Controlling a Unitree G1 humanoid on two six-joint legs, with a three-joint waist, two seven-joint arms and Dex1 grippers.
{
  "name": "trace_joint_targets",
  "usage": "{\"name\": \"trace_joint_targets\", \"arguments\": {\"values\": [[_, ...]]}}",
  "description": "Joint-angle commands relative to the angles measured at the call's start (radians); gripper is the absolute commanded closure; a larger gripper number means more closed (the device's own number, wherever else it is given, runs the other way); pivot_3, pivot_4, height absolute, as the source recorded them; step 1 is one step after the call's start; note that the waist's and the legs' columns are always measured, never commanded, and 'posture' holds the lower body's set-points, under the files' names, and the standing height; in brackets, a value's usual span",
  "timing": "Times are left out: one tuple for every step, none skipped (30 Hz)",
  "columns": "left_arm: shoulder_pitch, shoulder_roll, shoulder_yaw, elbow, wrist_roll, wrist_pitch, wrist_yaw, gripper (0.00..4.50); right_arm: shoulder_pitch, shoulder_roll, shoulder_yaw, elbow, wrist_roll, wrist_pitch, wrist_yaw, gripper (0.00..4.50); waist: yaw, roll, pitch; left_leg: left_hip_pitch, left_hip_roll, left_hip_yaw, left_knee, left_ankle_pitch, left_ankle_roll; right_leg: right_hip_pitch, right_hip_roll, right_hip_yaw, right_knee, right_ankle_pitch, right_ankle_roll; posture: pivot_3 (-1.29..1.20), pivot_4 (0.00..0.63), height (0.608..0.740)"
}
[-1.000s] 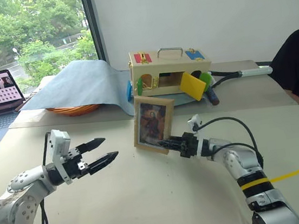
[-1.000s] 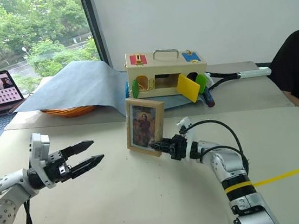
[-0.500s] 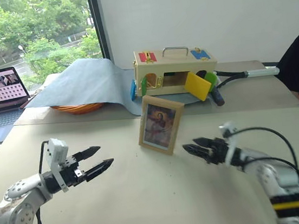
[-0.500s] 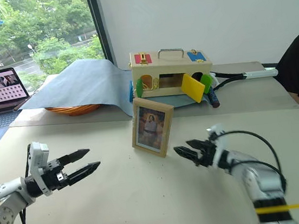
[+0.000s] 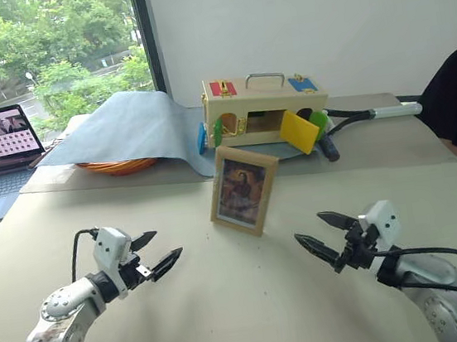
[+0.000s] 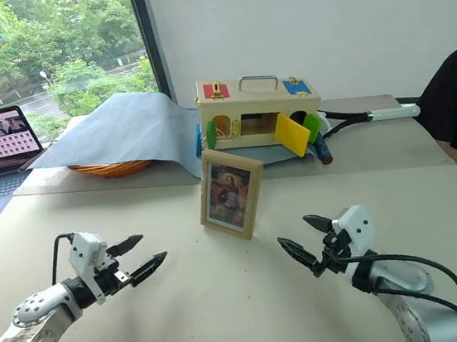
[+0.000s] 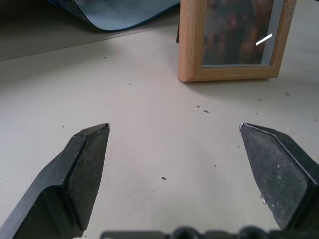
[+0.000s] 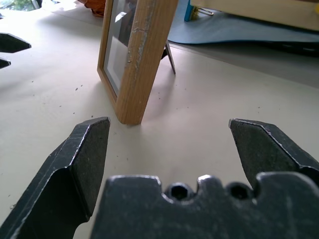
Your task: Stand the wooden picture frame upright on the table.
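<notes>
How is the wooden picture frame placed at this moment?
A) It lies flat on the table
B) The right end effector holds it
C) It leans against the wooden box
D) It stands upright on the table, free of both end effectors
D: the wooden picture frame stands on the table on its fold-out stand, apart from the open left end effector and right end effector.

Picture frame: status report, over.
Left tool open, right tool open, both clear of it. Wooden picture frame upright on the table, stand out behind. Nothing in the way.

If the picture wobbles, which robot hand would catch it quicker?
Probably the right hand: it looks a bit nearer the wooden picture frame than the left hand. Both are open and apart from it; the frame stands alone on the table.
</notes>
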Motion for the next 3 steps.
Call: {"name": "trace_joint_targets", "arguments": {"values": [[-0.031, 0.000, -0.004, 0.001, 0.009, -0.016, -0.001, 0.00, 0.002, 0.010, -0.003, -0.034, -0.001, -0.043, -0.018, 0.07, 0.000, 0.000, 0.000, 0.000, 0.000, 0.000, 0.000, 0.000, 0.000, 0.000, 0.000, 0.000, 0.000, 0.000, 0.000, 0.00, 0.150, 0.670], [-0.040, 0.003, -0.005, 0.006, 0.001, -0.007, -0.008, 0.00, 0.003, 0.013, -0.003, -0.034, 0.000, -0.043, -0.022, 0.07, 0.001, 0.000, 0.000, 0.000, 0.000, 0.000, 0.000, 0.000, 0.000, 0.000, 0.000, 0.000, 0.000, 0.000, 0.000, 0.00, 0.150, 0.670], [-0.049, 0.008, -0.006, 0.012, -0.006, 0.005, -0.014, 0.00, 0.003, 0.015, 0.000, -0.033, -0.001, -0.045, -0.024, 0.07, 0.001, 0.000, 0.000, 0.000, 0.000, 0.000, 0.000, 0.000, 0.000, 0.000, 0.000, 0.000, 0.000, 0.000, 0.000, 0.00, 0.150, 0.670]]}}
